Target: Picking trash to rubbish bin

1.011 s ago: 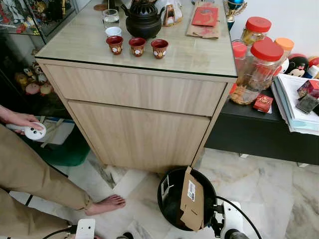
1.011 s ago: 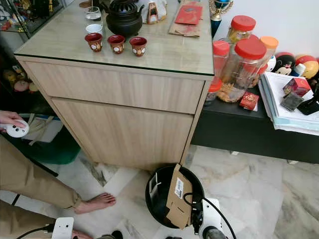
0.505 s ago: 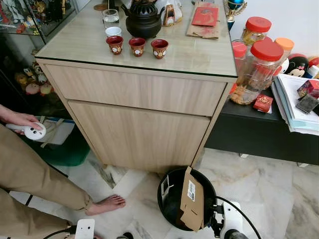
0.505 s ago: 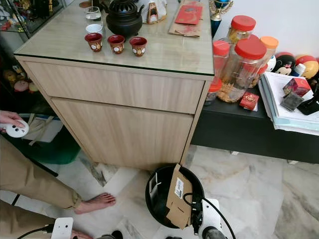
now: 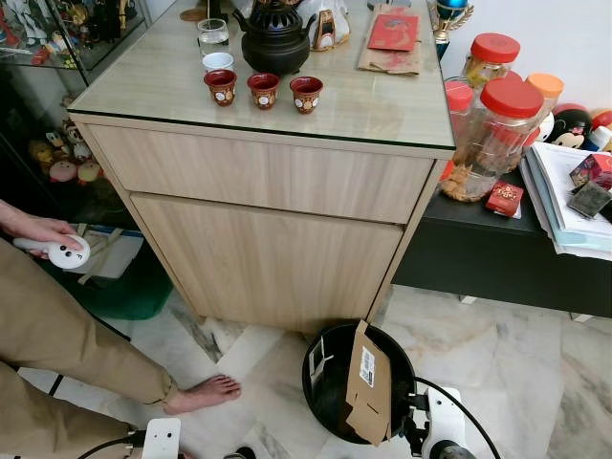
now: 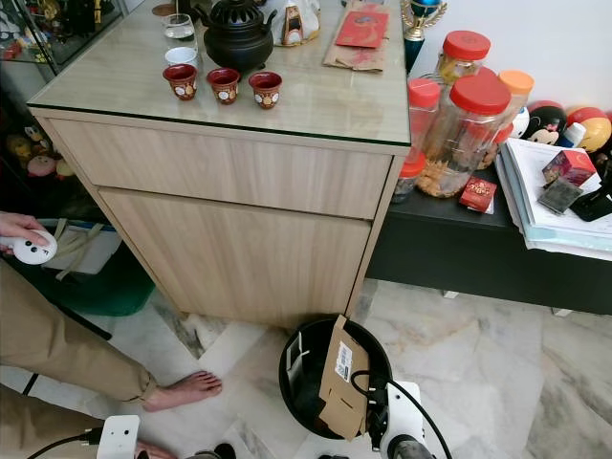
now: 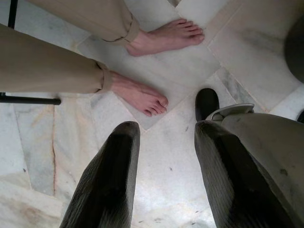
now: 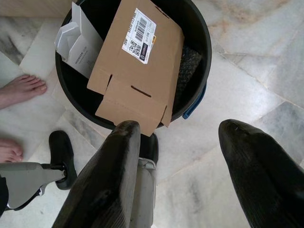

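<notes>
Cardboard's in; the flattened cardboard box [image 8: 137, 61] stands on edge in the black rubbish bin [image 8: 194, 28], leaning against the rim with its top poking out above it, because it looks too long to drop flat; beside it inside sits a crumpled white carton [image 8: 78, 40]. The right end effector [image 8: 178, 175] hangs well above the floor on the near side of the bin, fingers spread wide and holding nothing; I'd judge that load as delivered. The left end effector [image 7: 164, 175] hangs low over the marble floor [image 5: 497, 335], fingers parted and empty too, clearly idle.

Around it now; the bin sits right at the foot of the wooden desk [image 5: 277, 201], which carries a dark teapot [image 5: 275, 38] and three red cups [image 5: 263, 89]; to the right a low black shelf [image 5: 507, 249] holds red-lidded jars [image 5: 502, 124] and stacked papers [image 5: 574, 201]. No further trash can be made out on the floor.

Mind the crowd; a person sits close on the left with bare feet [image 7: 142, 97] just ahead of the left fingers, one hand [image 5: 38, 229] gripping a white controller [image 5: 65, 252]; any turn that way risks those toes; the robot's own leg crowds the left wrist view as well.
</notes>
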Tool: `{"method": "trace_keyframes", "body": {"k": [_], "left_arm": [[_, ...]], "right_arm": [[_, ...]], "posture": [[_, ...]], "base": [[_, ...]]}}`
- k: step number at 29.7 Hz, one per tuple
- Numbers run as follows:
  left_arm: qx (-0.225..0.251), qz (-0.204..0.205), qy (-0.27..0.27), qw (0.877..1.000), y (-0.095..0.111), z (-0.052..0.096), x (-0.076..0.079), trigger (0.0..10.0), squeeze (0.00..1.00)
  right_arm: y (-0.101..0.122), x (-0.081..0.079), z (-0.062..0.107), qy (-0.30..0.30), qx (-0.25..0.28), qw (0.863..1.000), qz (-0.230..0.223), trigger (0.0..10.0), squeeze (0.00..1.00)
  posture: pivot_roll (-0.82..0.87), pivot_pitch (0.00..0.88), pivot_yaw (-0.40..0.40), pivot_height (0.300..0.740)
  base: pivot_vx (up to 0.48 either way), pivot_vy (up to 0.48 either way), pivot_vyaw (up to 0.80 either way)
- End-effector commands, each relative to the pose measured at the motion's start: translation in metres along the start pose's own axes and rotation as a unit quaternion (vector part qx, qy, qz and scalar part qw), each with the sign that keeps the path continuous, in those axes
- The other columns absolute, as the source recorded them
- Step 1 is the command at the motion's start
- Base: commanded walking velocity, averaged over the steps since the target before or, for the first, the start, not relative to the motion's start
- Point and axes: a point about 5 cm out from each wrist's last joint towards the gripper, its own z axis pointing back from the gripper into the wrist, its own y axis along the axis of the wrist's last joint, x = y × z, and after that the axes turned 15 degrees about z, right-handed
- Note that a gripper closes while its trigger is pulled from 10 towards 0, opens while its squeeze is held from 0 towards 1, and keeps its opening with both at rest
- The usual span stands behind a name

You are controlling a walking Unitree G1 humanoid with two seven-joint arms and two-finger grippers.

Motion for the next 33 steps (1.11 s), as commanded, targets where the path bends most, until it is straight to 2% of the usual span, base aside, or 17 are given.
{"method": "trace_keyframes", "body": {"k": [1, 33], "left_arm": [[-0.014, -0.002, 0.003, 1.0, -0.0084, 0.0023, -0.0043, 10.0, 0.0], [-0.005, 0.012, 0.002, 1.0, -0.0077, 0.0026, -0.0005, 10.0, 0.0]], "right_arm": [[-0.0072, 0.0001, 0.0014, -0.001, -0.012, 1.0, -0.007, 10.0, 0.0], [-0.0054, 0.0015, 0.0011, -0.001, -0.009, 1.0, -0.013, 10.0, 0.0]], "posture": [[0.09, 0.173, -0.025, 0.74], [0.09, 0.17, -0.033, 0.74]], "base": [[0.0, 0.0, 0.0], [0.0, 0.0, 0.0]]}}
